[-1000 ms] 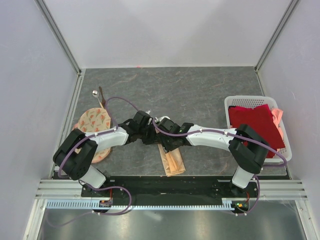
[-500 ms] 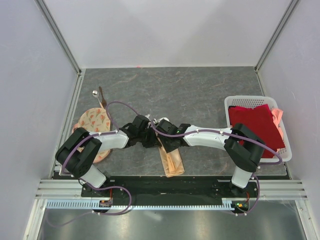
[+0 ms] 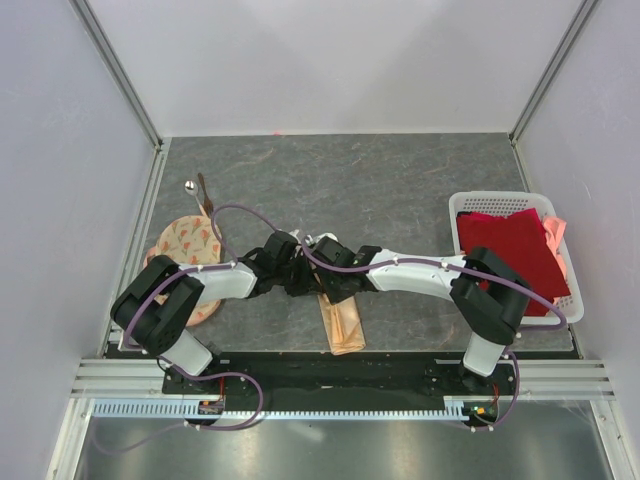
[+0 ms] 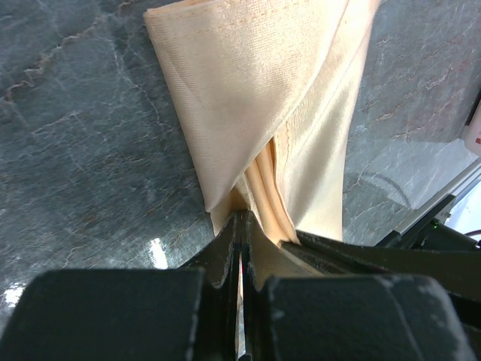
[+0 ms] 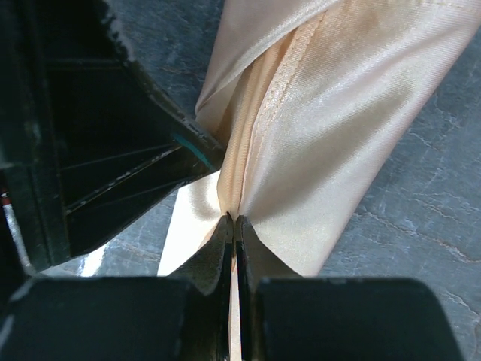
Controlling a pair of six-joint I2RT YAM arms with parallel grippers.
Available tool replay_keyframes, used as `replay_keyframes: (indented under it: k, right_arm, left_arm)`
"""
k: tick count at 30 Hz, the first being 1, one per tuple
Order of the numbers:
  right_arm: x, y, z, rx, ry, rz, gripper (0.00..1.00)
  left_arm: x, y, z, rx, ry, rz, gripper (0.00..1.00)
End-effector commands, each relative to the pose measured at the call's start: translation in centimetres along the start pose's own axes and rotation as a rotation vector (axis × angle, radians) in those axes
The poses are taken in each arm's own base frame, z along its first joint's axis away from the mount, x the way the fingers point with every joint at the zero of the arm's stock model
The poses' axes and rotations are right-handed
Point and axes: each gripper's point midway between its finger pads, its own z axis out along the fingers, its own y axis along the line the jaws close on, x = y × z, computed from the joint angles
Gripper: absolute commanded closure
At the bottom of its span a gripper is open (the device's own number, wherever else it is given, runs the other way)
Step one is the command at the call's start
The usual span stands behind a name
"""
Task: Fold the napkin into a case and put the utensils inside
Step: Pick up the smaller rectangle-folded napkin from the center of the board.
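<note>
The peach-orange napkin [image 3: 343, 325] lies folded into a narrow strip near the table's front edge, its far end lifted between the two arms. My left gripper [image 3: 306, 284] is shut on a fold at that end; in the left wrist view the cloth [image 4: 255, 98] fans out from the pinched jaws [image 4: 242, 216]. My right gripper [image 3: 326, 290] is shut on the neighbouring fold [image 5: 338, 135], its jaws [image 5: 231, 218] pressed together on the seam. The silver spoon [image 3: 189, 186] and the brown stick [image 3: 203, 192] lie at the far left.
A round cream printed cloth [image 3: 190, 248] lies at the left, partly under the left arm. A white lattice basket [image 3: 470, 203] with dark red cloth [image 3: 515, 248] stands at the right edge. The two grippers nearly touch; the left one's black body [image 5: 113, 150] fills the right wrist view's left side.
My right gripper has closed on the napkin's fold. Both grippers have shifted slightly nearer, and the napkin's far end has drawn in with them. The left gripper has stayed shut.
</note>
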Motion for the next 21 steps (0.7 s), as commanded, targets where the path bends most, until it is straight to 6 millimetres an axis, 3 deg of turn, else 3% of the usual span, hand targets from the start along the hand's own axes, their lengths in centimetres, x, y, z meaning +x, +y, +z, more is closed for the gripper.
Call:
replay_keyframes:
  k: [1,10,12,17,21]
  right_arm:
    - [-2.0,2.6,-2.0,-0.108,-0.045,0.023,0.95]
    - [0.5,2.1,0.9,-0.12,0.006,0.032,0.85]
    - [0.4,1.8,0.9,-0.117,-0.003,0.035,0.81]
    - [-0.1,1.1,0.3,-0.122,-0.024,0.049,0.6]
    - [-0.9,2.0,-1.3,-0.183,-0.053,0.056,0.49]
  left_arm:
    - [0.6,0.5,0.0,-0.009,0.008,-0.024,0.98]
    - [-0.2,-0.7,-1.3,0.009,-0.018,-0.007,0.98]
    - [-0.6,-1.4,-2.0,0.022,-0.036,0.008,0.98]
    - [-1.5,-2.0,-3.6,0.016,-0.067,0.032,0.98]
    - [-2.1,-2.8,-3.6,0.049,-0.047,0.028,0.98]
